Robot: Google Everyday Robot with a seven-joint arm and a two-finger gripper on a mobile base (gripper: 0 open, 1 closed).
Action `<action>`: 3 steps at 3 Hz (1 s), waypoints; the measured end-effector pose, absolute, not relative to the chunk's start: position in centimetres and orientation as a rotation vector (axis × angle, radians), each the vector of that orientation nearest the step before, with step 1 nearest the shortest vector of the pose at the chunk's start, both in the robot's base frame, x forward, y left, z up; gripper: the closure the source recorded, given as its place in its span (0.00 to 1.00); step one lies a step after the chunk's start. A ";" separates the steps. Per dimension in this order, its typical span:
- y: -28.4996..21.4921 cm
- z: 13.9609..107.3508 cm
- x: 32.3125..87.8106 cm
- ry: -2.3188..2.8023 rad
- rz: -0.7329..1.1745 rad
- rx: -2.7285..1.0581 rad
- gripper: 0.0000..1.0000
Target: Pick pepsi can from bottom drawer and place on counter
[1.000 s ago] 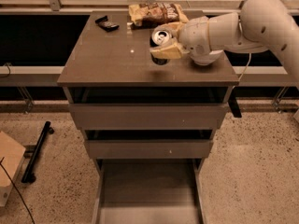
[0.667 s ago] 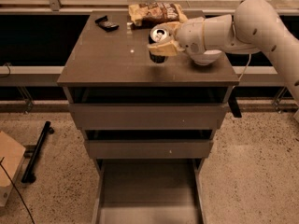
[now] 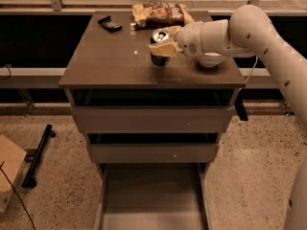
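The pepsi can [image 3: 159,57] stands upright on the counter [image 3: 110,56], right of its middle, silver top showing. My gripper [image 3: 162,43] reaches in from the right and is opening at the can's upper part, with one beige finger [image 3: 163,48] across its front. The can's base looks to be at the counter surface; I cannot tell if it rests there. The bottom drawer [image 3: 151,195] is pulled open below, and its grey floor holds nothing I can see.
A chip bag [image 3: 158,13] lies at the counter's back edge and a small black object [image 3: 110,24] at the back left. A white bowl [image 3: 211,60] sits under my arm on the right. A cardboard box [image 3: 9,171] and a black bar [image 3: 38,155] lie on the floor, left.
My gripper has moved the can a little to the left over the counter. The drawer stays open.
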State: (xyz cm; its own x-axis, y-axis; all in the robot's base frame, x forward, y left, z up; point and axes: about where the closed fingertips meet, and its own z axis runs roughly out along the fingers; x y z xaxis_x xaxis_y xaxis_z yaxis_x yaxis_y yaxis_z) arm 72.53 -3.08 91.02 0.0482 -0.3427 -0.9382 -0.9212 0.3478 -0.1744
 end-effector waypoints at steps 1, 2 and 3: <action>-2.7 90.0 73.9 1.582 0.696 -1.173 0.34; -2.4 89.6 75.1 1.646 0.728 -1.155 0.12; -2.2 89.5 75.2 1.657 0.736 -1.151 0.00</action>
State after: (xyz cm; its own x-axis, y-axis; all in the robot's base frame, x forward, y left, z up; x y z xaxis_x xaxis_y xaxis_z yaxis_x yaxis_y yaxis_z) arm 75.21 -2.20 89.52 -0.1014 -0.3514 -0.9307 -0.9263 0.3747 -0.0405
